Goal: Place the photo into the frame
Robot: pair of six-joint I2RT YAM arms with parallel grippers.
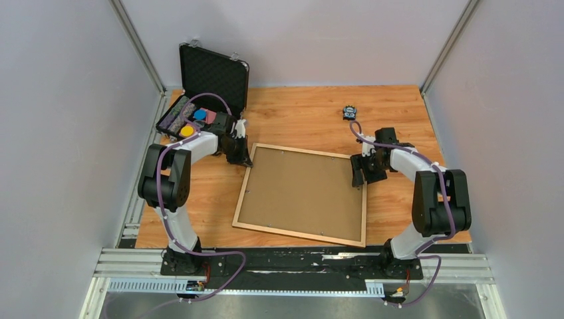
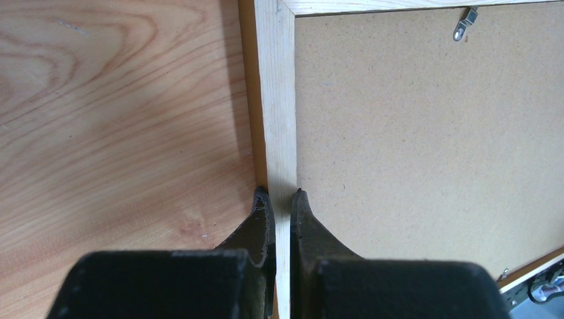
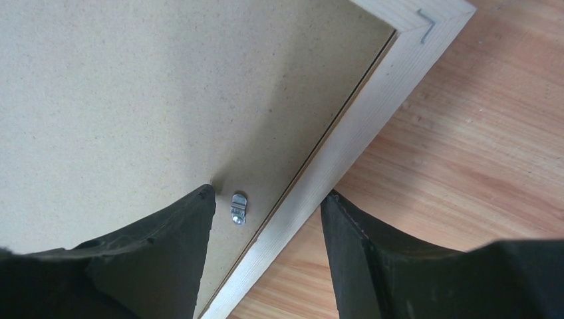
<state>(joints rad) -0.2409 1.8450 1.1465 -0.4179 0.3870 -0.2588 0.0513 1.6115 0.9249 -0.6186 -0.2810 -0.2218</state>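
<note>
- Clamping the frame, the left claw is clenched on the thin pale wooden rail, with one dark finger on the outer side and the other on the inner side.
- The rail runs straight up from between those fingers to a mitred corner at the top of the left wrist view.
- The right claw is released, its two fingers spread wide and gripping nothing.
- Its spread fingers straddle the frame's right rail, one finger over the backing board and the other over the bare table outside the frame.
- The tip of the finger on the board side seems to rest on the board, though the angle leaves that unsure.
- A small metal clip sits on the board between the right fingers, just beside the rail.
- A staple bridges the mitred corner of the frame further up that rail.
- The frame lies flat and face down on the wooden table between the two arms, slightly skewed to the table's edges, with the brown board filling its opening.
- From above, the left claw is at the frame's far left corner and the right claw is on the right side, near the far right corner.
- An open black case stands at the table's far left corner, holding small coloured pieces.
- A small dark object lies near the far edge, well apart from the frame.
</note>
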